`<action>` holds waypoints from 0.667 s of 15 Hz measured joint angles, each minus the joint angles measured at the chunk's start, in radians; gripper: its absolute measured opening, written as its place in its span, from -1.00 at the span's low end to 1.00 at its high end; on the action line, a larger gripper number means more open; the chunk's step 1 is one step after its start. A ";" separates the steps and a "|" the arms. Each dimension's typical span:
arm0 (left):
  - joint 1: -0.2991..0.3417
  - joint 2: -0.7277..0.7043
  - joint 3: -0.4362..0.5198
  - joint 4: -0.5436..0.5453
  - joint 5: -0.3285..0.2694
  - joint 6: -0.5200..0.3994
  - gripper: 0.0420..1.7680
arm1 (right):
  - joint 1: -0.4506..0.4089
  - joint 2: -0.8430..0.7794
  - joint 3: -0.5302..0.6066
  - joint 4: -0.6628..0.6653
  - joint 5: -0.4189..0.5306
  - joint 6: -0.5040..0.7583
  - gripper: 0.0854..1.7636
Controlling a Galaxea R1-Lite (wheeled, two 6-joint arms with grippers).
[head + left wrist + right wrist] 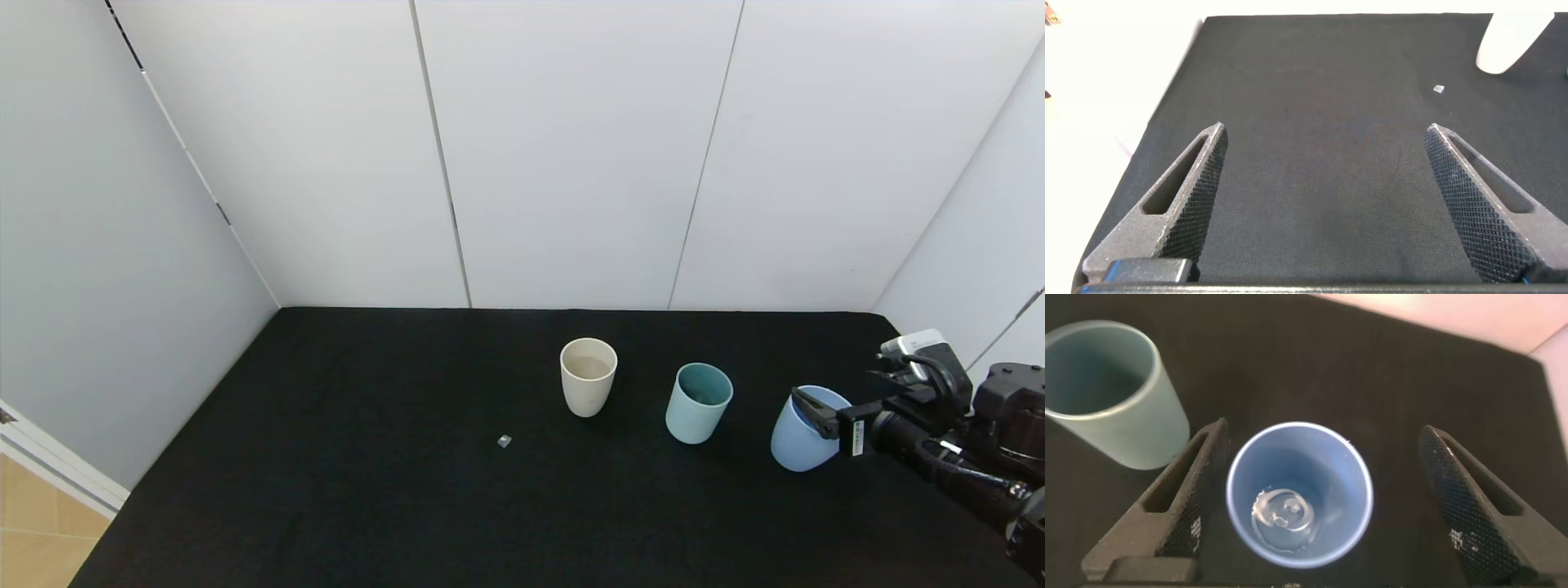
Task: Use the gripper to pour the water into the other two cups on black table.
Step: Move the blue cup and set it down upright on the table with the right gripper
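Observation:
The light blue tumbler stands at the right of the black table, upright. A small pool of water lies in its bottom. My right gripper is open around it: one finger is close beside the blue tumbler, the other finger stands well apart. The teal-green cup is upright just to its left and also shows in the right wrist view. The cream-beige cup stands farther left. My left gripper is open and empty over bare table, out of the head view.
A tiny grey cube lies on the table in front of the cream cup, also seen in the left wrist view. White walls close the table's back and sides. The table's left edge runs mostly along a white wall.

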 joint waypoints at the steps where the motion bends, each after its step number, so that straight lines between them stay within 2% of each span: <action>1: 0.000 0.000 0.000 0.000 0.000 0.000 0.94 | 0.001 -0.041 0.006 0.025 -0.002 0.008 0.89; 4: 0.000 0.000 0.000 0.000 0.000 0.000 0.94 | 0.008 -0.195 0.021 0.196 -0.021 0.049 0.90; 10: 0.000 0.000 0.000 0.000 0.000 0.000 0.94 | 0.012 -0.600 0.027 0.652 -0.097 0.123 0.92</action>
